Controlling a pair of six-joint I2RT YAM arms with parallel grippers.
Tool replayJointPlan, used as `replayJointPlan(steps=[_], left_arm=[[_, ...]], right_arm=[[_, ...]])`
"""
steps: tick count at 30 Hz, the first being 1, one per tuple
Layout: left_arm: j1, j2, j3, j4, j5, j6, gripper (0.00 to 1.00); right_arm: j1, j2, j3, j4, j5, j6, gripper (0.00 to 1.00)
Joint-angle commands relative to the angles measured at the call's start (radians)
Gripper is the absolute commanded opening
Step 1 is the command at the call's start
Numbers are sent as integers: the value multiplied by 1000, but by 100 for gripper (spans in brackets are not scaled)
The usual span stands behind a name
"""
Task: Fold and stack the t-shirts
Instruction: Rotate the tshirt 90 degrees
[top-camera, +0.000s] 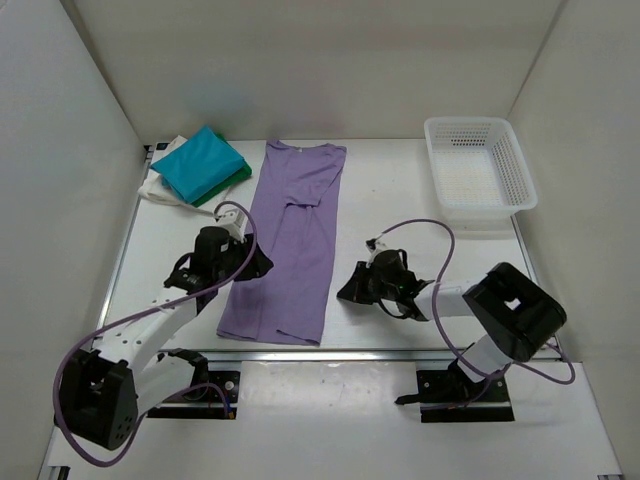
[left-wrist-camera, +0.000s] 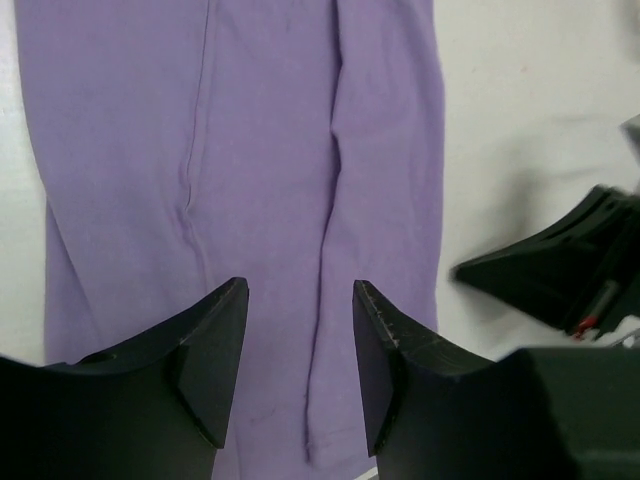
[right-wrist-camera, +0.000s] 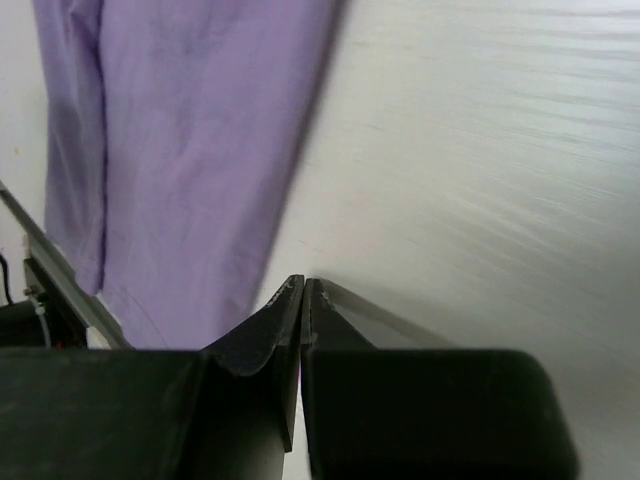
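The lavender t-shirt (top-camera: 290, 240) lies lengthwise in the middle of the table, its sides folded in to a long strip; it also shows in the left wrist view (left-wrist-camera: 240, 180) and the right wrist view (right-wrist-camera: 190, 150). Folded teal (top-camera: 198, 162), dark green (top-camera: 232, 184) and white (top-camera: 160, 186) t-shirts are stacked at the back left. My left gripper (top-camera: 262, 262) is open and empty over the strip's left edge; in its own view (left-wrist-camera: 298, 310) the cloth shows between the jaws. My right gripper (top-camera: 345, 290) is shut and empty, on the table just right of the shirt (right-wrist-camera: 303, 290).
A white plastic lattice basket (top-camera: 478, 165) stands at the back right. The table's front edge (top-camera: 330, 350) runs just below the shirt's hem. White walls enclose the left, back and right sides.
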Motion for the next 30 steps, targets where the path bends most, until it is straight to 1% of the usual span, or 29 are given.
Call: replayJointPlan(steps=[1,6,9,11,12,15,16,17,21,22,24,26,30], left_arm=[[-14,-25,-44,-17,18,12,57],[3,-59,-87,-16,26,3,57],[-2,-76,-96,-33,34,9,58],[1,-85,-99,-59,23,11,58],[4,-95,-105,-65,18,15,58],[26,-147,-118,-69,18,5,59],[32,-164,-121,-71,20,0,58],[35,-166,-119,-77,17,-2,59],[8,-166,-113,-85,25,-3,57],[3,-178,-122,-85,32,-11,57],[11,-206,-136,-88,32,-17,56],[40,-241,-156,-89,38,-20,56],[20,-234,-158,-103,37,-9,57]], right_arm=[[-69,-97,-50,-82,25,-77,0],[-132,-167,-73,-168,-15,-150,0],[-159,-166,-73,-185,-53,-172,0],[-155,-164,-68,-191,-72,-170,8],[-149,-160,-63,-191,-87,-170,17],[-48,-169,-37,-215,-47,-152,28],[-2,-169,-39,-211,-35,-129,28],[36,-166,-43,-186,-3,-103,30],[109,-148,-53,-99,11,-10,33],[136,-137,-56,-79,4,15,35],[176,-120,-57,-44,11,47,36],[196,-105,-63,-7,13,73,38],[203,-45,-60,33,-7,109,37]])
